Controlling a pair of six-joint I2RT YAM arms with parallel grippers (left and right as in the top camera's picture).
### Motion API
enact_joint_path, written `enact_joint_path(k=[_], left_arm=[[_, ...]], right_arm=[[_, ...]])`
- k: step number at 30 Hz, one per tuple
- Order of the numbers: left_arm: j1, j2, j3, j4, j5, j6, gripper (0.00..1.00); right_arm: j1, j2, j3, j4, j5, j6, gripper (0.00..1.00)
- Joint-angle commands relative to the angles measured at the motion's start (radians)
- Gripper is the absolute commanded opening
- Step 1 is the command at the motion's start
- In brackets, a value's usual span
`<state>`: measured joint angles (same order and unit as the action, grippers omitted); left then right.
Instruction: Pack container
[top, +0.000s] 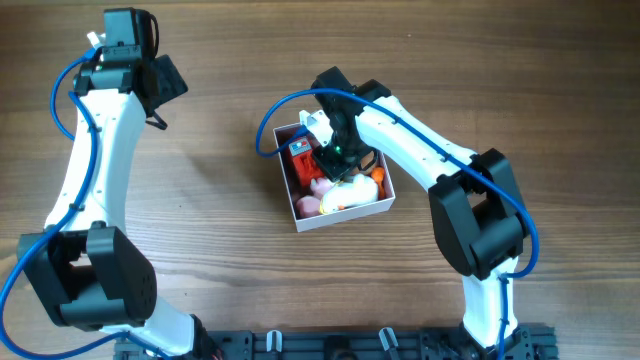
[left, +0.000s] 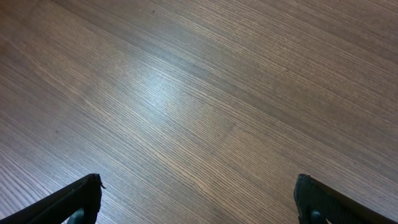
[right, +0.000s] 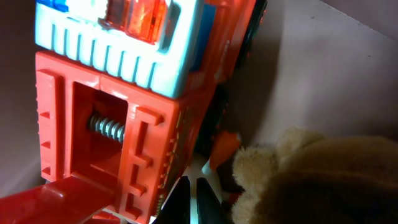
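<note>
Right gripper (top: 338, 165) down inside the container (top: 350, 214) — jaws apparently closed.

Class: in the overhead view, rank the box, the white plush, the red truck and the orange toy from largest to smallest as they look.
1. Box
2. White plush
3. Red truck, partly hidden, so its place against the plush is unsure
4. Orange toy, only a sliver showing

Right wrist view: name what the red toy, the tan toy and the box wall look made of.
Red toy: hard moulded plastic, glossy ribs, with a metal spring. Tan toy: plush fabric, fuzzy nap. Container wall: matte pink, probably cardboard.
</note>
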<state>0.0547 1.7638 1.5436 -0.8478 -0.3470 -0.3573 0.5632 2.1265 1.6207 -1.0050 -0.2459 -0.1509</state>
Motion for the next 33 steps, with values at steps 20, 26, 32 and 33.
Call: enact_joint_path(k=[20, 26, 32, 33], left_arm=[[0.003, 0.004, -0.008, 0.000, -0.009, 0.009, 1.00], [0.003, 0.004, -0.008, 0.000, -0.009, 0.009, 1.00], [0.003, 0.004, -0.007, 0.000, -0.009, 0.009, 1.00], [0.003, 0.004, -0.008, 0.000, -0.009, 0.009, 1.00]], right_arm=[[-0.002, 0.023, 0.077, 0.033, 0.201, 0.023, 0.04], [-0.002, -0.019, 0.170, 0.023, 0.201, 0.019, 0.04], [-0.002, -0.075, 0.207, -0.045, 0.109, 0.019, 0.04], [-0.002, -0.090, 0.207, -0.068, 0.098, 0.017, 0.04]])
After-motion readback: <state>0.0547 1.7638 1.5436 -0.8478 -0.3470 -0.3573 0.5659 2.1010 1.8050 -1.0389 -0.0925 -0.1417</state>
